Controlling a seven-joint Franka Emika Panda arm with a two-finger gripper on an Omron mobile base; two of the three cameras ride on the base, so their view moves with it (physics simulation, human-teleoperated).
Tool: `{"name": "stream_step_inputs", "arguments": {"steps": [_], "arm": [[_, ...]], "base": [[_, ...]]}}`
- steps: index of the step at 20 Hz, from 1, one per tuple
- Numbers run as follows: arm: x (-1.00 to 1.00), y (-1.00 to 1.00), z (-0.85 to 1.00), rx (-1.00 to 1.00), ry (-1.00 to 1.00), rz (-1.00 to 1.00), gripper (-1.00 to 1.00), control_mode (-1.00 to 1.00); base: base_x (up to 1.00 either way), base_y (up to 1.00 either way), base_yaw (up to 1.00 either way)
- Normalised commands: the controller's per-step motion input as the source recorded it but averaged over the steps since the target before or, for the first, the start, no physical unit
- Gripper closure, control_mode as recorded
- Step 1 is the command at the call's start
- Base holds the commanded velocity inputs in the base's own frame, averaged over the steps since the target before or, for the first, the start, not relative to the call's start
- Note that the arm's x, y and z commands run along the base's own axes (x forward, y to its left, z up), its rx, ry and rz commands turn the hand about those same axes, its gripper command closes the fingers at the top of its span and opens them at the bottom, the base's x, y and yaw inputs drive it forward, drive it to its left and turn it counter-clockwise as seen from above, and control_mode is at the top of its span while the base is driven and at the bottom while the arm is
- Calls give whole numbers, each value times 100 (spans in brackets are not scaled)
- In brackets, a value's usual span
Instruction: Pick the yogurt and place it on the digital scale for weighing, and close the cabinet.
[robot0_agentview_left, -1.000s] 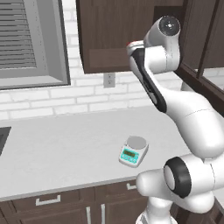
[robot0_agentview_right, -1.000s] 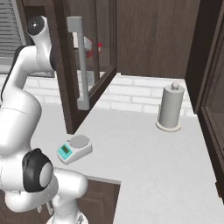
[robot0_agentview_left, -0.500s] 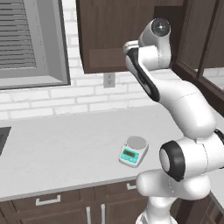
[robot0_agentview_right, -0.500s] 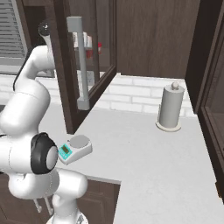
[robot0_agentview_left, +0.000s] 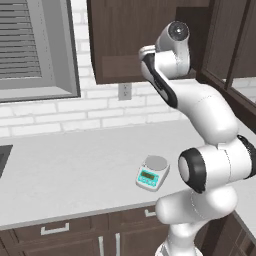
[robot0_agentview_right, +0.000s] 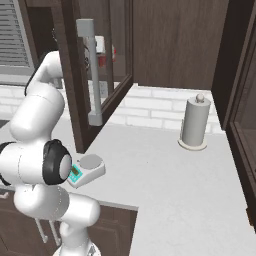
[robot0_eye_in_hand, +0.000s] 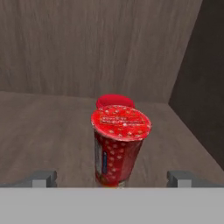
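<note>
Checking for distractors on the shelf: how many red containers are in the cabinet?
2. A red-and-white cup stands in front, between the open gripper tips; another red container is right behind it, mostly hidden. More could sit outside the hand view.

Arm swung further into cabinet (robot0_agentview_right: 75, 65), seemingly.

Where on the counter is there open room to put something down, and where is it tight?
Open: the counter between the scale and the paper towel roll, and the stretch left of the scale toward the window. Tight: under the open cabinet door, close by the scale.
</note>
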Motion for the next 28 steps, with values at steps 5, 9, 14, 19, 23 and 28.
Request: {"name": "stream_step_inputs", "arguments": {"steps": [5, 9, 14, 19, 23, 28], "arm": [[34, 0, -2, 0, 0, 0, -100, -100], [29, 0, -6, 0, 0, 0, -100, -100], [20, -5, -6, 0, 0, 0, -100, -100], [12, -6, -4, 0, 0, 0, 100, -100], [14, -2, -3, 0, 0, 0, 100, -100], [4, -3, -1, 0, -1, 0, 100, -100]], "base": [[0, 0, 0], [0, 0, 0], [0, 0, 0], [0, 0, 0], [0, 0, 0], [0, 0, 0]]}}
